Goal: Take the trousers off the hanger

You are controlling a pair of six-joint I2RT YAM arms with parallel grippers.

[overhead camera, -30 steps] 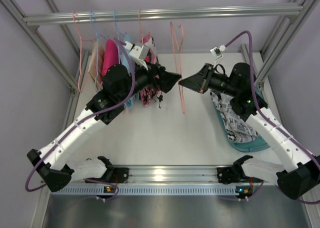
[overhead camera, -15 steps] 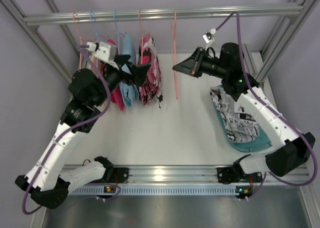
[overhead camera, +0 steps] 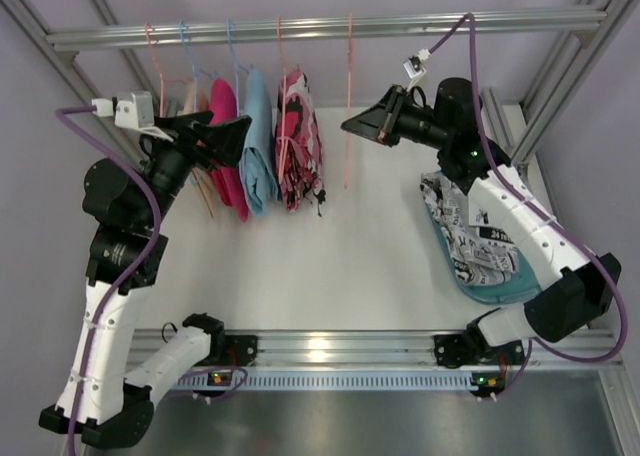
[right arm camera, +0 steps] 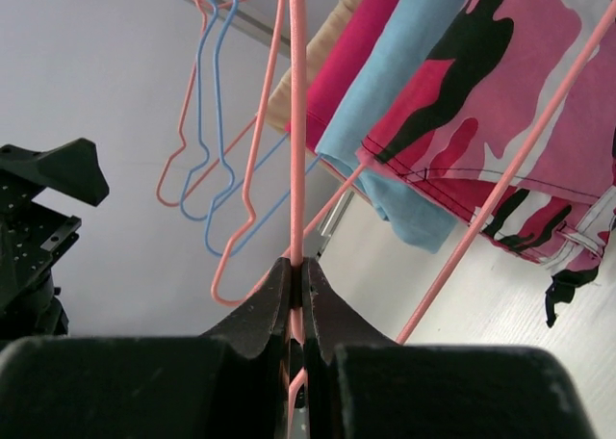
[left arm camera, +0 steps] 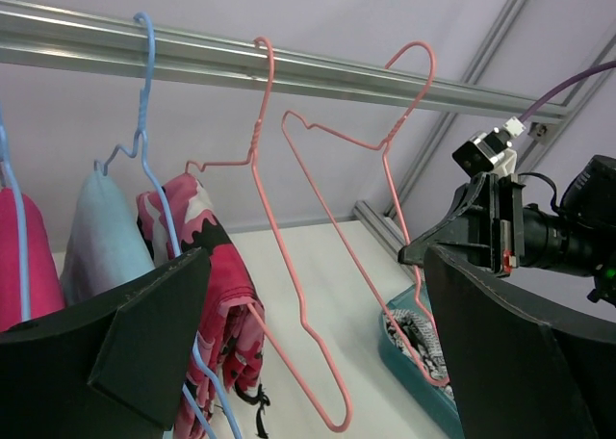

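The pink-red trousers with black and white patches hang folded over a pink hanger on the rail; they also show in the left wrist view and the right wrist view. My left gripper is open and empty, to the left of them by the other hung garments; its jaws stand wide apart in the left wrist view. My right gripper is shut on the wire of an empty pink hanger that hangs from the rail right of the trousers. The comic-print trousers lie in a teal bin.
A light-blue garment, a magenta one and a tan one hang left of the trousers. The metal rail crosses the back. Slanted frame posts stand at both sides.
My left arm has swung back to the left, away from the middle. My right gripper has carried the empty pink hanger up and back, and it now hangs straight from the rail.
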